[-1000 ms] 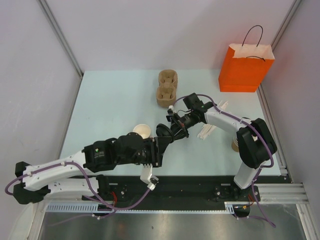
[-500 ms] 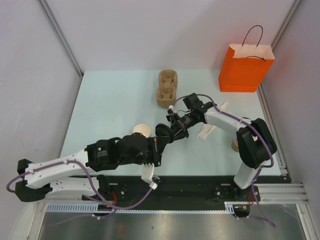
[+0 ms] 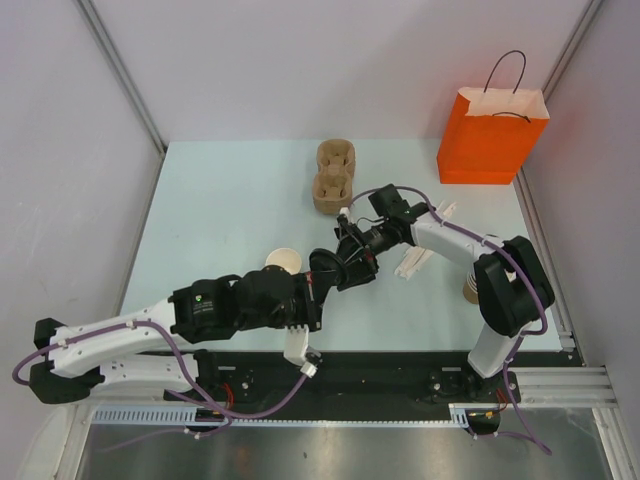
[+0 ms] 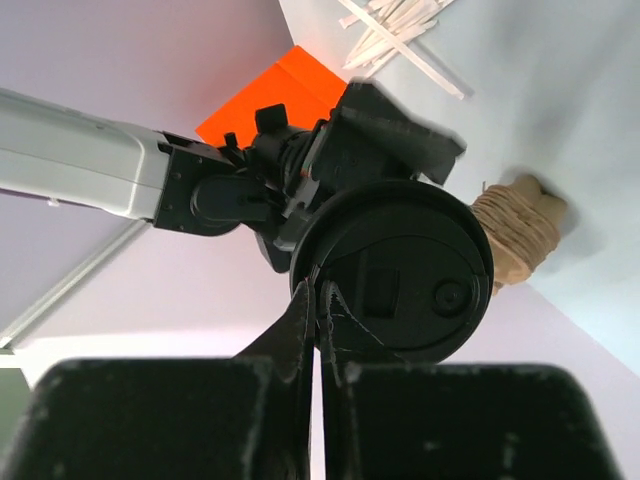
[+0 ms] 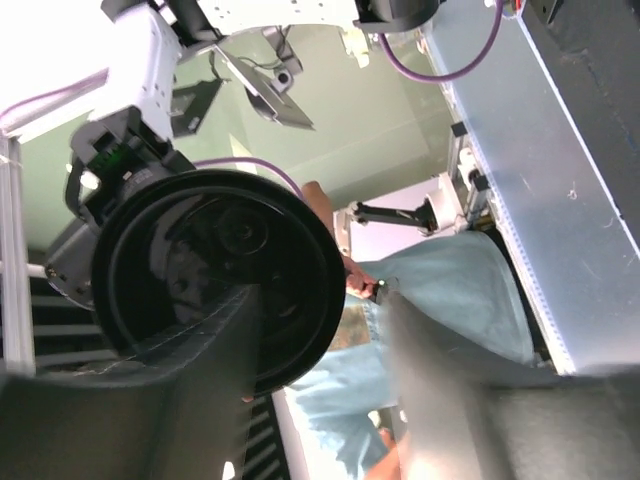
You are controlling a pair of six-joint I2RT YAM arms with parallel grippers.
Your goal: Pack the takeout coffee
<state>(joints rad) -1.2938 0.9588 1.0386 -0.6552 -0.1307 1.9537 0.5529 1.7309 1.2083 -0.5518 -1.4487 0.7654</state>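
Observation:
A round black plastic lid [image 3: 326,267] hangs in the air between the two arms, edge-on to the table. My left gripper [image 3: 319,277] is shut on its rim; in the left wrist view the fingertips [image 4: 303,305] pinch the lid [image 4: 400,275] at its lower left edge. My right gripper [image 3: 348,258] stands open around the far side, with the lid [image 5: 215,275] against one finger and a wide gap to the other finger [image 5: 420,360]. A lidless tan paper cup [image 3: 283,262] stands on the table just left of the lid. A lidded takeout coffee is out of view.
The brown pulp carrier [image 3: 335,176] lies at the back centre. An orange paper bag [image 3: 492,135] stands at the back right. White stir sticks [image 3: 418,256] lie right of the grippers. A stack of tan cups [image 3: 468,291] is by the right arm's base.
My left gripper has closed on the lid's rim. My right gripper, shut on the lid before, has opened and let go of it. The lid shifted slightly left.

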